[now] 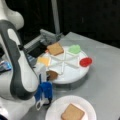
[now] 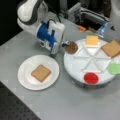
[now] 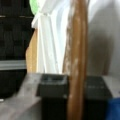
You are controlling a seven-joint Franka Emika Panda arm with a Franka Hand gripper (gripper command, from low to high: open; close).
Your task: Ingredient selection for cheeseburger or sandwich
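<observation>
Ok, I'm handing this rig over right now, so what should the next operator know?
End effector: shut on the dark patty, held on edge at the rim of the divided tray.
Paper plate: one bread square lies on it.
In the tray's compartments: second bread square, cheese square, red disc, green leaf.
Left: patty, cheese and second bread are not yet on the plate.

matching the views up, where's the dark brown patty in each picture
Front view: patty at the divided tray's near-left edge, by the hand.
Front view: patty at the tray's left edge, by the hand.
Wrist view: patty edge-on, centre.
Shared landmark: the white divided tray.
</observation>
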